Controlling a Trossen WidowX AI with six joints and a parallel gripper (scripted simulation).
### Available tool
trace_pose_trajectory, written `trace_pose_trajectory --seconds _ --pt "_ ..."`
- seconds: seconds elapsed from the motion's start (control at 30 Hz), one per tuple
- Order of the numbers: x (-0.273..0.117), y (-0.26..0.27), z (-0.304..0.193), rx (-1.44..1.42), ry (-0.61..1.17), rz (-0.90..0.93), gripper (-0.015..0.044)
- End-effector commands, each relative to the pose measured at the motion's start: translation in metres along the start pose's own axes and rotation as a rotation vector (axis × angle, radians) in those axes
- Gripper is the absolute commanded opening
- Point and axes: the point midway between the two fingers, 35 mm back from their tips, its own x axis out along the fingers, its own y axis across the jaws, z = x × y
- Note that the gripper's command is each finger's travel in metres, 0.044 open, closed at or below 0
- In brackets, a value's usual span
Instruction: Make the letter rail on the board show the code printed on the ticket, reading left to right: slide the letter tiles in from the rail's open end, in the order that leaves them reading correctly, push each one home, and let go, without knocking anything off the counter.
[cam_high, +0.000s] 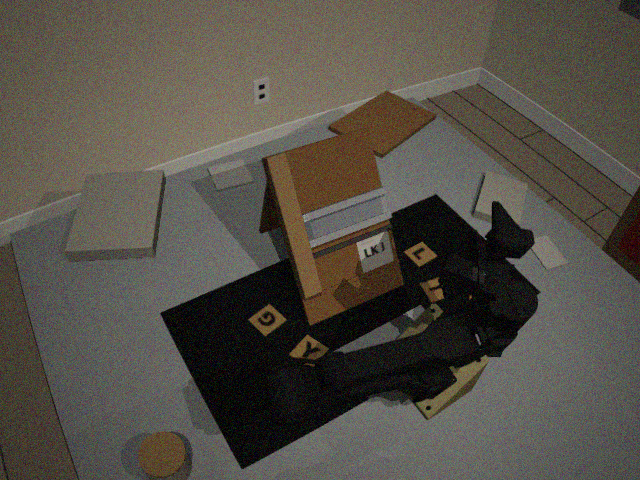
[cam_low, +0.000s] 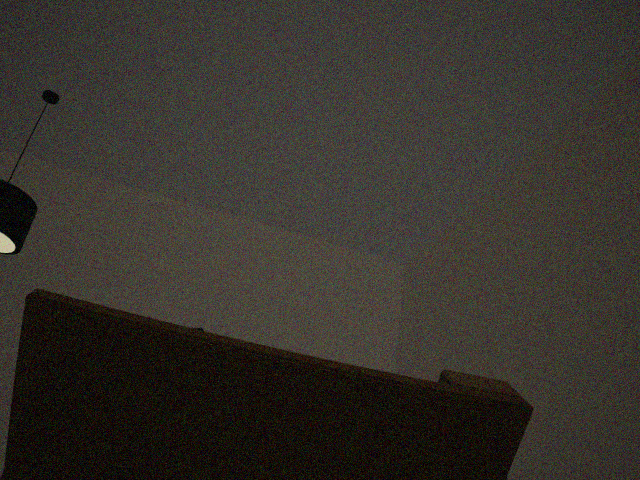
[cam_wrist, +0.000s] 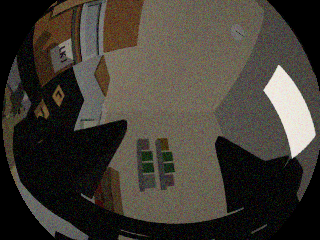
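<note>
The ticket (cam_high: 374, 251) (cam_wrist: 62, 54) on the brown sloped board (cam_high: 323, 304) (cam_wrist: 44, 62) reads LKJ. The pale letter rail (cam_high: 348, 219) (cam_wrist: 90, 30) above it shows no tiles. My gripper (cam_wrist: 174, 134) is open and empty, raised at the right, its fingers pointing past the board. Tile L (cam_high: 420, 253) (cam_wrist: 58, 95) lies on the black mat right of the board. A tile, apparently J (cam_high: 433, 289) (cam_wrist: 41, 109), lies nearer the arm, partly covered. Tile G (cam_high: 267, 319) and tile Y (cam_high: 309, 348) lie left of the board. No K tile shows; the arm hides part of the mat.
A large grey block (cam_high: 118, 214) stands at the left, a smaller block (cam_high: 501, 196) at the right. A brown slab (cam_high: 385, 121) lies behind the board, and a round wooden piece (cam_high: 161, 454) at the front left. The arm (cam_high: 392, 361) crosses low over the black mat (cam_high: 201, 335).
</note>
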Motion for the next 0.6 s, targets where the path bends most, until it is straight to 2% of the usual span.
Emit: trace_pose_trajectory --seconds 0.0,0.17,0.33,0.57 --pt "0.037 0.054 0.013 0.519 -0.049 0.250 0.0440" --pt "0.059 0.121 0.038 1.022 0.047 0.577 0.0440" --pt "0.057 0.182 0.063 1.389 0.281 0.870 0.0440" --pt "0.056 0.190 0.067 1.432 0.324 0.907 0.0440"
